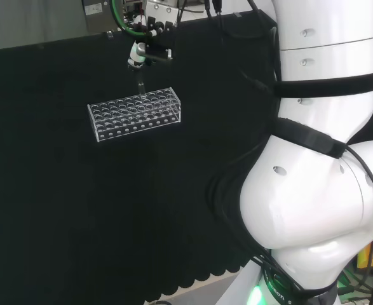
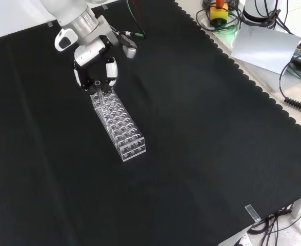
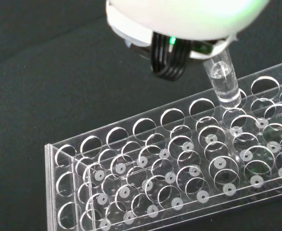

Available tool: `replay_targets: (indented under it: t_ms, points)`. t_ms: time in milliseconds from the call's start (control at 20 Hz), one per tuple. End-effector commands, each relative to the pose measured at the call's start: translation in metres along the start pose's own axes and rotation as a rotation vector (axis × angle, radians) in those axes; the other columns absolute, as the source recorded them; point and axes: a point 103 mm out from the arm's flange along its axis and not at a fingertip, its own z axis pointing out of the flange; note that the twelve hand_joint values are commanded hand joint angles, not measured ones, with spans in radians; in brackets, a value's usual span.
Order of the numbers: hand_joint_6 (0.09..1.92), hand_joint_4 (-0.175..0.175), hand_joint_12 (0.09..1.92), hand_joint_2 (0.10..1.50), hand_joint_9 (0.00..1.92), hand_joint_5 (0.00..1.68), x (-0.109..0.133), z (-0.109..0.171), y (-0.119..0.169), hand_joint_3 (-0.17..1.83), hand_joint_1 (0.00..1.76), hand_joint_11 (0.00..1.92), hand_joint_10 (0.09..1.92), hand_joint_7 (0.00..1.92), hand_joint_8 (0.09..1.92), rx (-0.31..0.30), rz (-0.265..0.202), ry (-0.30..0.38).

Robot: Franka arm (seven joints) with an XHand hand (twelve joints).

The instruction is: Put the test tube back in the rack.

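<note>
A clear plastic rack [image 1: 135, 112] with several rows of round holes lies on the black cloth; it also shows as the rack [image 2: 119, 125] and the rack [image 3: 179, 163]. The hand [image 2: 95, 65] hovers over the rack's far end in the front view and is curled on a clear test tube [image 3: 221, 79]. The tube [image 1: 140, 85] hangs upright below the hand [image 1: 143, 54], its rounded tip just above the top plate near one edge hole. In the front view the tube [image 2: 100, 94] shows between the fingers.
Black cloth [image 2: 201, 143] spreads wide around the rack. Cables and a yellow and red device [image 2: 219, 11] lie past the cloth's scalloped edge. A small clear piece [image 2: 252, 212] rests near the front edge. The arm's white links [image 1: 319, 165] stand at the right of the head view.
</note>
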Motion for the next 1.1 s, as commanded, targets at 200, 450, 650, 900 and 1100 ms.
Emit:
replay_targets:
  t_ms: [200, 450, 650, 900, 1100]
  points:
    - [0.71, -0.175, 1.16, 0.57, 1.29, 1.25, -0.022, 0.012, 0.004, 0.78, 1.43, 0.94, 0.59, 1.33, 0.84, 0.013, 0.020, 0.003]
    - [0.71, -0.175, 1.16, 0.57, 1.29, 1.25, -0.026, 0.015, 0.007, 0.78, 1.43, 0.94, 0.59, 1.33, 0.84, 0.011, 0.033, 0.005]
    - [0.71, -0.175, 1.16, 0.57, 1.29, 1.25, -0.025, 0.017, 0.010, 0.78, 1.43, 0.94, 0.59, 1.33, 0.84, 0.017, 0.036, 0.004]
    - [0.71, -0.175, 1.16, 0.57, 1.29, 1.25, -0.026, 0.018, 0.017, 0.78, 1.43, 0.94, 0.59, 1.33, 0.84, 0.045, 0.035, 0.002]
    - [0.71, -0.175, 1.16, 0.57, 1.29, 1.25, -0.025, 0.025, 0.023, 0.78, 1.43, 0.94, 0.59, 1.33, 0.84, 0.045, 0.030, -0.001]
